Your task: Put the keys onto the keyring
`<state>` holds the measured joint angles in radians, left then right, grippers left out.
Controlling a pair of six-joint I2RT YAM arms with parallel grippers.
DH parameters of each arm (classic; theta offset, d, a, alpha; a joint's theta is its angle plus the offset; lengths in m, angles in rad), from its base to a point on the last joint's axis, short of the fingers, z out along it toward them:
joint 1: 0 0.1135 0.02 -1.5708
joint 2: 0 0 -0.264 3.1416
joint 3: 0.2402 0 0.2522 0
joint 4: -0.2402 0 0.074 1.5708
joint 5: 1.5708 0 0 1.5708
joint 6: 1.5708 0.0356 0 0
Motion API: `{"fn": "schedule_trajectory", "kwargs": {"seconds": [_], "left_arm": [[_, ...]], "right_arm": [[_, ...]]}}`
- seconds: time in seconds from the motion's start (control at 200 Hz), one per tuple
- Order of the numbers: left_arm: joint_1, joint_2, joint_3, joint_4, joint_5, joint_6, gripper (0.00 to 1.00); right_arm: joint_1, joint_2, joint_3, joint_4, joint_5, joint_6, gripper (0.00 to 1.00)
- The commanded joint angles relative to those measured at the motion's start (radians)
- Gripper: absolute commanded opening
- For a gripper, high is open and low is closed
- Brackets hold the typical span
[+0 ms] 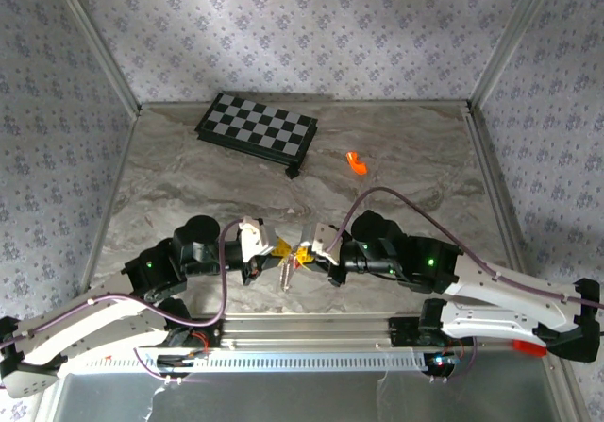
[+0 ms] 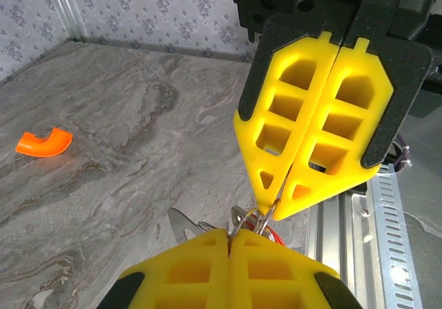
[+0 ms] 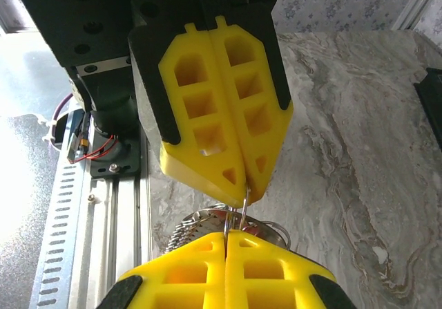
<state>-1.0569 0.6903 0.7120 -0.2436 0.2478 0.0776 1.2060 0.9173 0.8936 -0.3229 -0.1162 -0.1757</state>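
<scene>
The keyring [image 1: 288,269] is pinched from both sides over the counter [image 1: 189,186]. I cannot tell whether it touches the surface. The left tool [image 1: 279,247] reaches the keyring from its left and the right tool [image 1: 304,252] from its right, their tips almost meeting above it. From overhead the ring is only a small silvery glint beneath them.

The left wrist view is clearer. The left tool's yellow fingers [image 2: 186,274] are clenched flat together, and the keyring's wire loops rise out of their seam. The right tool's closed tip bites the same loops from the opposite side. A silvery blade [image 2: 181,224] sticks out just left of the keyring; I cannot tell whether it is a key.

The right wrist view shows the other side. One thin wire of the keyring runs from the right tool's clenched seam across into the left tool's clenched tip. A ridged metal piece [image 3: 185,234] lies just left of the keyring.

Well beyond the keyring lie an orange piece [image 1: 356,162], to its right, and a chequered board [image 1: 257,129], to its left.
</scene>
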Motion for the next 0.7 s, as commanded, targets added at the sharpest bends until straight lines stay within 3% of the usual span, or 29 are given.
{"fn": "schedule_trajectory", "kwargs": {"seconds": [0.0,0.695], "left_arm": [[-0.011,-0.003,0.036,0.106,-0.005,-0.019,0.0],[-0.011,-0.03,0.025,0.148,-0.071,-0.058,0.0]], "right_arm": [[0.028,0.007,0.017,-0.003,0.022,-0.027,0.0],[0.044,-0.002,0.001,-0.009,0.1,-0.053,0.0]]}}
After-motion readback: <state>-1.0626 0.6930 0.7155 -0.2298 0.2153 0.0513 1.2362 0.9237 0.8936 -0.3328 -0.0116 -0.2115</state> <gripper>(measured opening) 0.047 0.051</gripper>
